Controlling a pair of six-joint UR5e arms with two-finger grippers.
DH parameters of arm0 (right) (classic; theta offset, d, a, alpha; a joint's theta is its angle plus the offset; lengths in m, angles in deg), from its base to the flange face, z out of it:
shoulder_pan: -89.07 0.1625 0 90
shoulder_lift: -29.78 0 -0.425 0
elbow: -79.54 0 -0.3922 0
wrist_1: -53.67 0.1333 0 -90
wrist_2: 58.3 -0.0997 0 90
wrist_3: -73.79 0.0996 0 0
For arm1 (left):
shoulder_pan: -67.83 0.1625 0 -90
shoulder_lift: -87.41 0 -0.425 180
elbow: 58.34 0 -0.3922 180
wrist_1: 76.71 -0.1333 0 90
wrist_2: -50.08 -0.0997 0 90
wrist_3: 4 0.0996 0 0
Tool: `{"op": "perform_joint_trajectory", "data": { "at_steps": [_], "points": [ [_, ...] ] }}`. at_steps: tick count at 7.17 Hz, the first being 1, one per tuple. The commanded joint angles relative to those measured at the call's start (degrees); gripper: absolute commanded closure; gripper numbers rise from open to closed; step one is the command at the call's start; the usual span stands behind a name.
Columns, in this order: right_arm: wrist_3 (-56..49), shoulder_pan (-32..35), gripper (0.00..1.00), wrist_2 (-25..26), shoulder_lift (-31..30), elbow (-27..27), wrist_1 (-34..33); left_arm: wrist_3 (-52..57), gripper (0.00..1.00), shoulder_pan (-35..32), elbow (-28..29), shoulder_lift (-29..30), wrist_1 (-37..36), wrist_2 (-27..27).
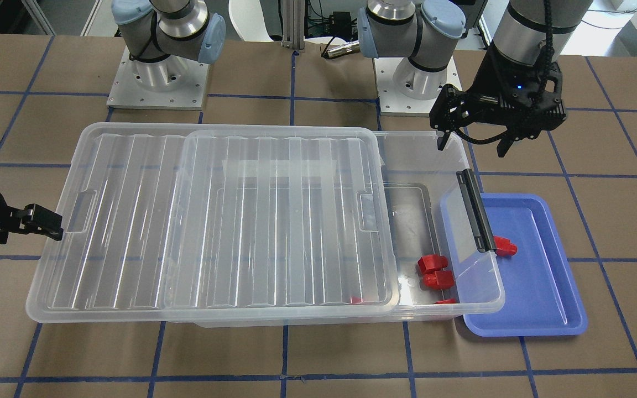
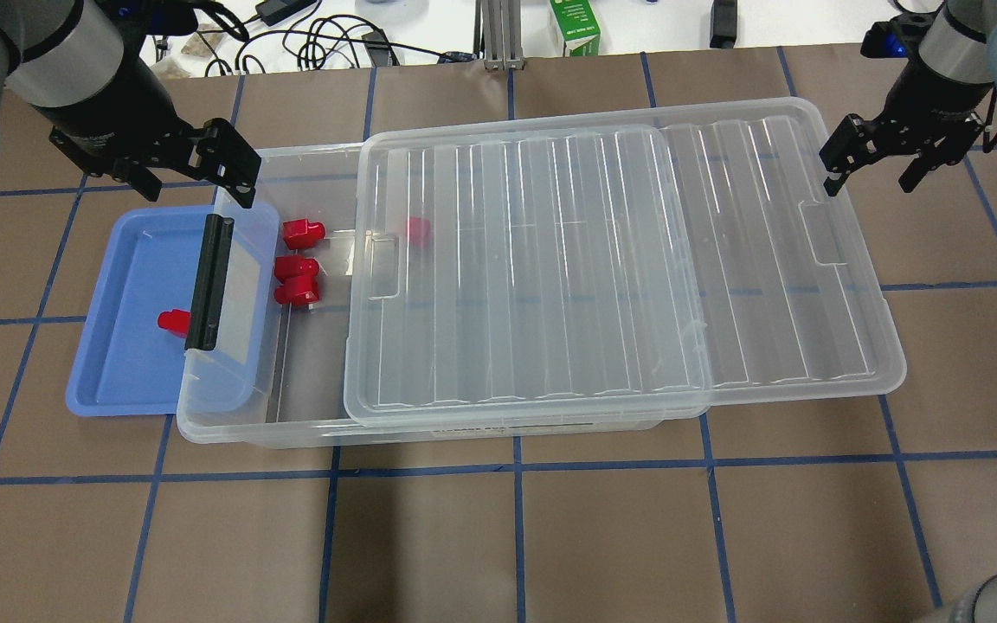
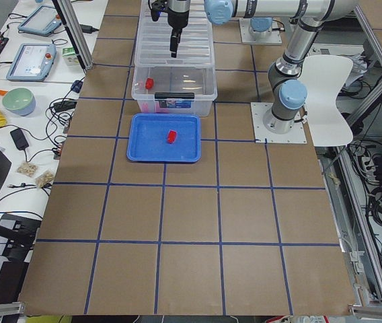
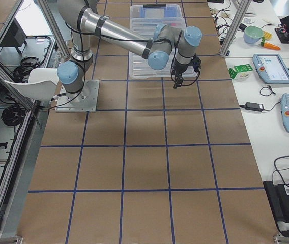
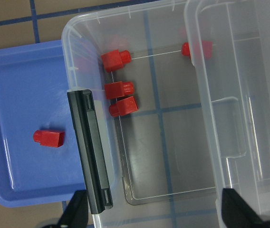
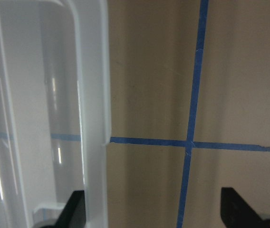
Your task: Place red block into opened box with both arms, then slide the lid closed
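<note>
The clear box (image 2: 223, 429) lies across the table, with its ribbed lid (image 2: 620, 260) slid toward my right and the left end uncovered. Three red blocks (image 2: 297, 268) lie in that uncovered end, and another red block (image 2: 416, 229) shows through the lid. One more red block (image 2: 174, 322) sits in the blue tray. My left gripper (image 2: 196, 186) hangs open and holding nothing over the box's far left corner, looking down on the blocks (image 5: 119, 89). My right gripper (image 2: 868, 184) is open and holding nothing at the lid's right edge.
The blue tray (image 2: 118, 363) sits at the box's left end, beside the black latch bar (image 2: 209, 281). Both arm bases (image 1: 155, 83) stand on the robot's side of the box. Cables and a green carton (image 2: 575, 26) lie past the far edge.
</note>
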Motion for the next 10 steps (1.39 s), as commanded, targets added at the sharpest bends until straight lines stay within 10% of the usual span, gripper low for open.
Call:
{"op": "perform_joint_trajectory", "data": {
  "at_steps": [1,10],
  "points": [
    [-1.2,-0.7,0.0,0.1,0.0,0.1,0.0,0.0,0.0,0.0,0.0,0.0,-0.1,0.0],
    [-1.3,-1.5,0.0,0.3,-0.2,0.2,0.4,0.0,0.0,-0.1,0.0,0.0,0.0,0.0]
  ]
}}
